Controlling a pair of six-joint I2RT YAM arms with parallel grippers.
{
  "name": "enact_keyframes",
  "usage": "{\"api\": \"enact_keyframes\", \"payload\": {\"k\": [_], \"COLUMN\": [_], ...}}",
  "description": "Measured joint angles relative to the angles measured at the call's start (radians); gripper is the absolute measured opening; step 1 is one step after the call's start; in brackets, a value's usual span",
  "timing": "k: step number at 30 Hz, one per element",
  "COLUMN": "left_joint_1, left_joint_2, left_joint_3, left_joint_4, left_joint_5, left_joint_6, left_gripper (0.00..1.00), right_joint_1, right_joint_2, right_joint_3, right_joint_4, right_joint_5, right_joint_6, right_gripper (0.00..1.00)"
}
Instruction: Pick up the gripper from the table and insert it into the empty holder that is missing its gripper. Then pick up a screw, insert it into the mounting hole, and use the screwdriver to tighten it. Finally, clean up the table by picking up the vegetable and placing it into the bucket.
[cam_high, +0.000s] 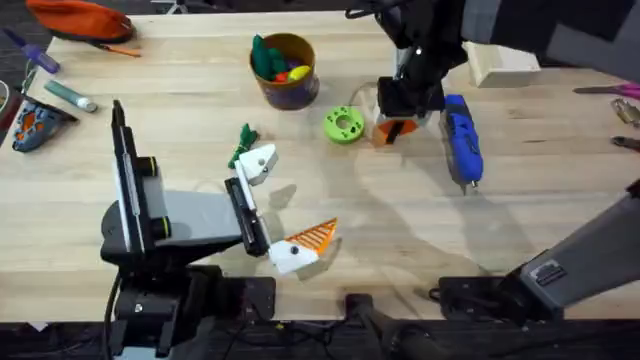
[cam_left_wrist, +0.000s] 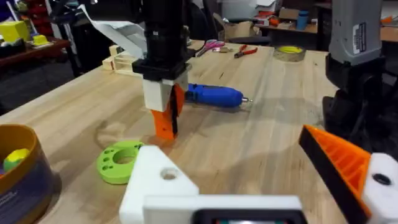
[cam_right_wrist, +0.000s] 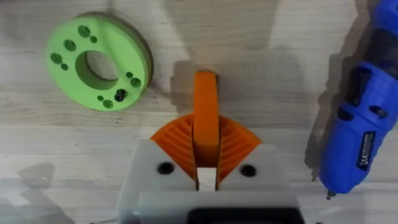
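Left gripper (cam_high: 283, 208): sits low at about 7 o'clock on the table (cam_high: 400, 240), spread wide with nothing between its fingers; one finger is the bare white holder (cam_high: 258, 163), the other carries an orange ribbed pad (cam_high: 316, 236).
Vegetable (cam_high: 243, 141): small dark green piece lying just beside the holder's tip, at its 11 o'clock.
Bucket (cam_high: 285, 70): at 12 o'clock on the table, tan rim, coloured toys inside.
Green ring (cam_high: 343, 124): flat disc with holes, at the bucket's 4 o'clock, just beside the right gripper.
Right gripper (cam_right_wrist: 206, 127): down at the tabletop around 1 o'clock, its pads pressed tight on a thin orange gripper (cam_right_wrist: 206, 106) standing upright between them.
Screwdriver (cam_high: 461, 140): blue, lying flat at the right gripper's 3 o'clock, near it but apart.
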Motion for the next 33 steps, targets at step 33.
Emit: {"api": "enact_keyframes", "payload": {"k": [33], "left_joint_1": [0.000], "left_joint_2": [0.000], "left_joint_3": [0.000], "left_joint_4": [0.000], "left_joint_5": [0.000], "left_joint_6": [0.000], "left_gripper": [0.985], "right_joint_1": [-0.001], "right_joint_2": [-0.554], "right_joint_3": [0.055], "right_joint_4": [-0.034], "right_joint_5": [-0.373], "right_joint_6": [-0.270], "right_gripper": [0.013]}}
